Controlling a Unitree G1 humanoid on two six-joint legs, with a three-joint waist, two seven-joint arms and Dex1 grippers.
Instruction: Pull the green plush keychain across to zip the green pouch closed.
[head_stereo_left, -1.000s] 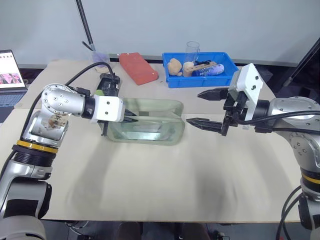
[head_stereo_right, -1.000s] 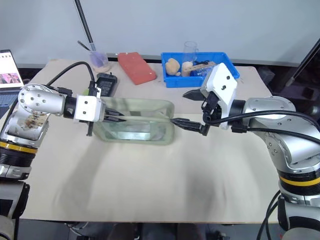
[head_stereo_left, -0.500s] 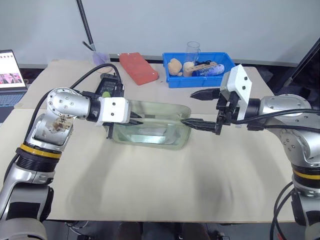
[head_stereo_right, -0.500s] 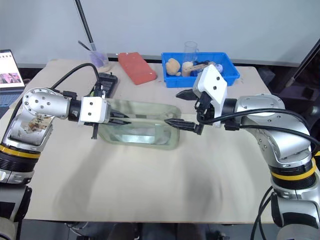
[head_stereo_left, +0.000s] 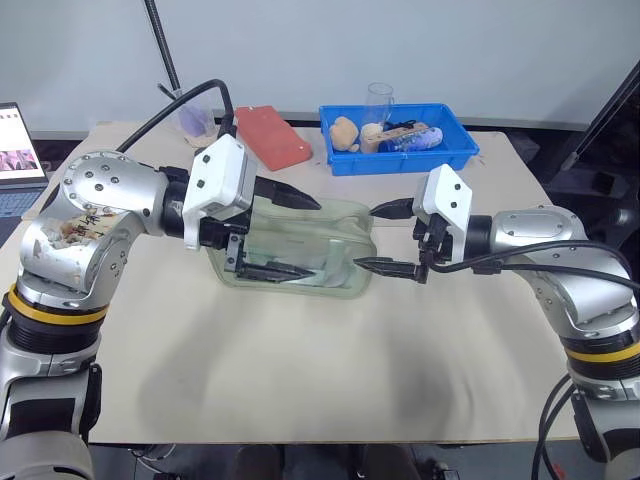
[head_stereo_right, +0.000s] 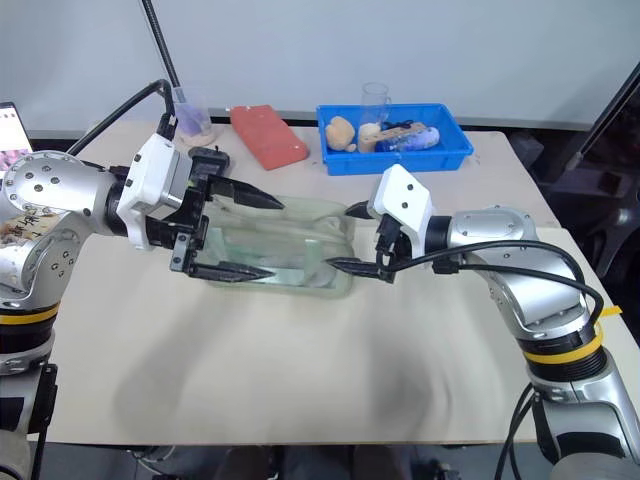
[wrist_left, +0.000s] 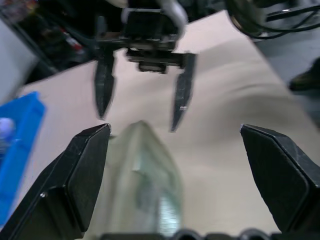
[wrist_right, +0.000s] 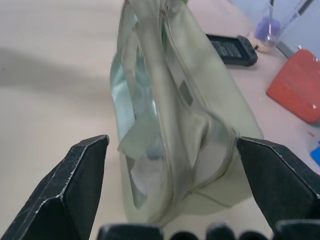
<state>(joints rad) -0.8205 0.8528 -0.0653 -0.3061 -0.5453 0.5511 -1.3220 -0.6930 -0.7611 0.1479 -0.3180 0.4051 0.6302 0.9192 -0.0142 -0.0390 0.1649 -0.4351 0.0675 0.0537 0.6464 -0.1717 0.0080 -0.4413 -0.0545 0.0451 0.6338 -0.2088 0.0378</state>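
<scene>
Green pouch (head_stereo_left: 300, 245): we hold both left gripper (head_stereo_left: 285, 232) and right gripper (head_stereo_left: 385, 238) spread, grasping nothing. Risk: unpinned, it could slide once pulled.

We take the wide beige table (head_stereo_left: 330, 400) with its matte top as our landmark. Behind its far edge we see a plain pale grey-white wall (head_stereo_left: 420, 50), evenly lit, with soft shadows on the tabletop. A thin black pole (head_stereo_left: 160, 45) rises at a slant from the table's far left part and leaves the view at the top. Off the table's left edge sits an open laptop (head_stereo_left: 18, 160) with a lit screen. Past the table's right edge the floor is dark (head_stereo_left: 590, 165), crossed by a black slanted bar (head_stereo_left: 610, 105).
</scene>
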